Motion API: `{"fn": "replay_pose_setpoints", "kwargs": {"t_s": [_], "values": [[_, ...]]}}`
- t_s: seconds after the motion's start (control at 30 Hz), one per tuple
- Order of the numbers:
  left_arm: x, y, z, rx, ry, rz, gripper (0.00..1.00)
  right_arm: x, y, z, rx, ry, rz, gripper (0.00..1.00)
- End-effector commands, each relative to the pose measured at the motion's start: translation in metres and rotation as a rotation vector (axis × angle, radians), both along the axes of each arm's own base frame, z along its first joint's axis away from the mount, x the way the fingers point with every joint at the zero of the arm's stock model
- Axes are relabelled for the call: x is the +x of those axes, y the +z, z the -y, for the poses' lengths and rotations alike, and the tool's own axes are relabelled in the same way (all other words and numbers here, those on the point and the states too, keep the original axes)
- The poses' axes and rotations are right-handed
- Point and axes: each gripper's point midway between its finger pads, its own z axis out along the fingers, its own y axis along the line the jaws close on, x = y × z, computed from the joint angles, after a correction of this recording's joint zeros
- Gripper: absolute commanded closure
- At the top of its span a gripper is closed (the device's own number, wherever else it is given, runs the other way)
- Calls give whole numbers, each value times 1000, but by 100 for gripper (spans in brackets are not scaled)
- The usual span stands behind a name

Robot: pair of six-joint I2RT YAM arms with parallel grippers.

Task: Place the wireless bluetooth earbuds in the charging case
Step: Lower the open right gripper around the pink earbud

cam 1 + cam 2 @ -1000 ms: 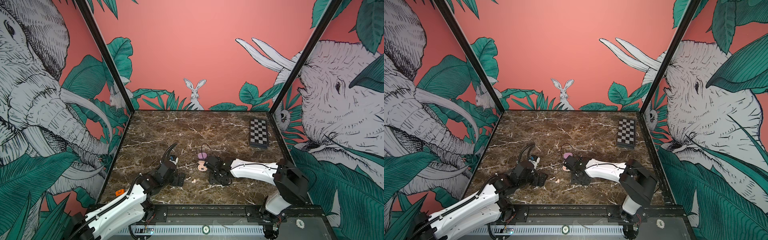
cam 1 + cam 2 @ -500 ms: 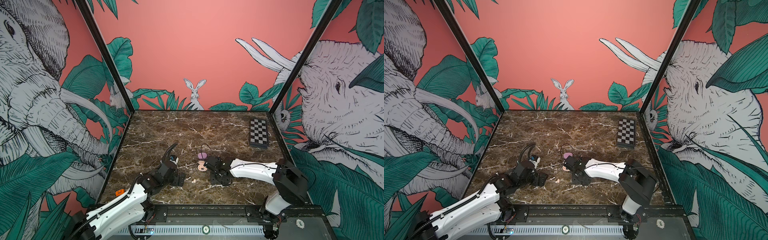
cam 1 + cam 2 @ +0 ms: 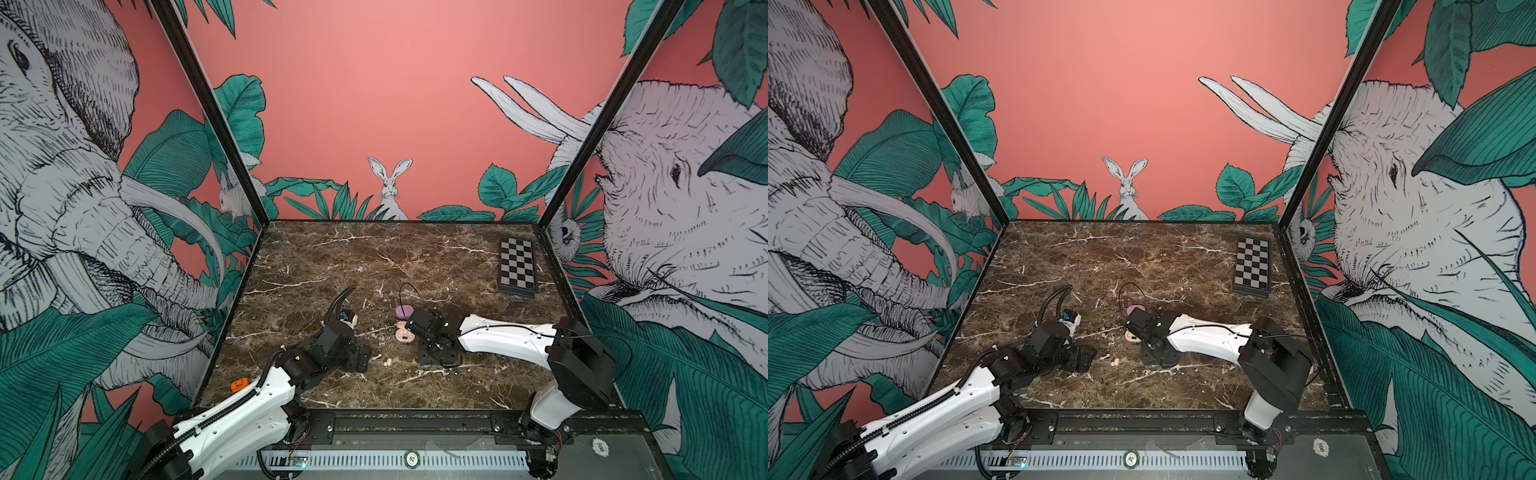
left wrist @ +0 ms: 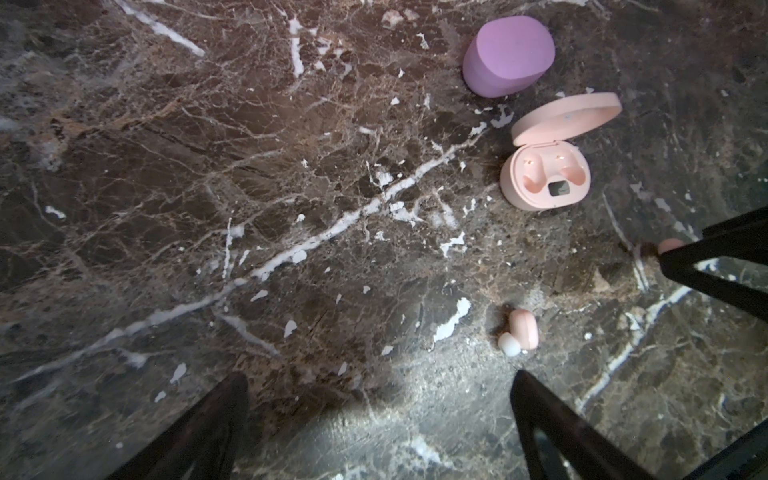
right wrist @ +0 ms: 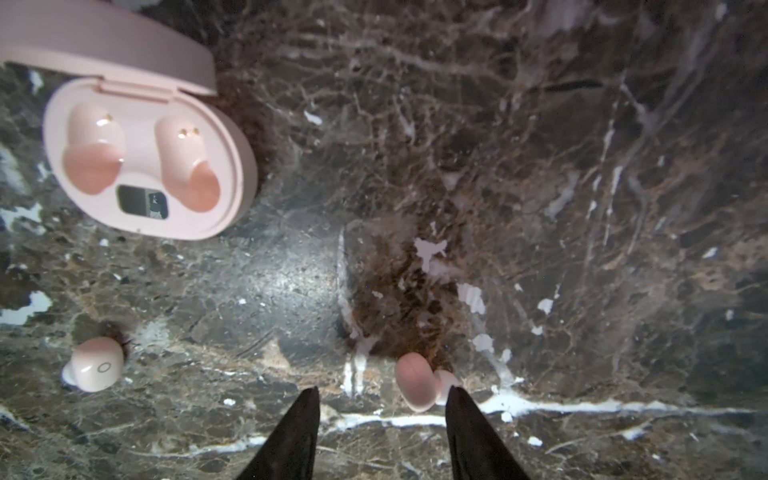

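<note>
Right hand (image 5: 382, 399): your tips sit apart around one small peach plastic earbud (image 5: 413, 386), touching one tip.
Left hand (image 4: 380, 386): wide apart, nothing inside.
Second peach earbud (image 4: 521, 330): alone on the dark marble tabletop (image 4: 249, 187).
Open peach pebble-shaped case (image 5: 145, 158): both holes bare, free tabletop around it.

The tabletop (image 3: 374, 257) is dark brown marble with white veins. A black-and-white checkerboard (image 3: 517, 272) lies on it. One case (image 4: 509, 56) is plain lilac; the open case (image 4: 544, 178) is pale pink with a small dark window. Two earbuds (image 5: 96, 369) (image 5: 414, 386) are pale peach, the first white-tipped. The arms are white with black joints.
</note>
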Motion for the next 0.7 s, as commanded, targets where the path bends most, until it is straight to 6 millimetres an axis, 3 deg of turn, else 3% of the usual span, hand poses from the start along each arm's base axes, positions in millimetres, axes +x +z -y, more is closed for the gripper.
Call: {"fn": "replay_pose_setpoints", "kwargs": {"t_s": [0.0,0.67], "values": [[-2,-3,0,-2,-3,-2,1,-1,0,4,-22,1,-11,52],[-1,-4,1,-2,-2,-8,1,-6,-13,11,-67,15,-41,57]]}}
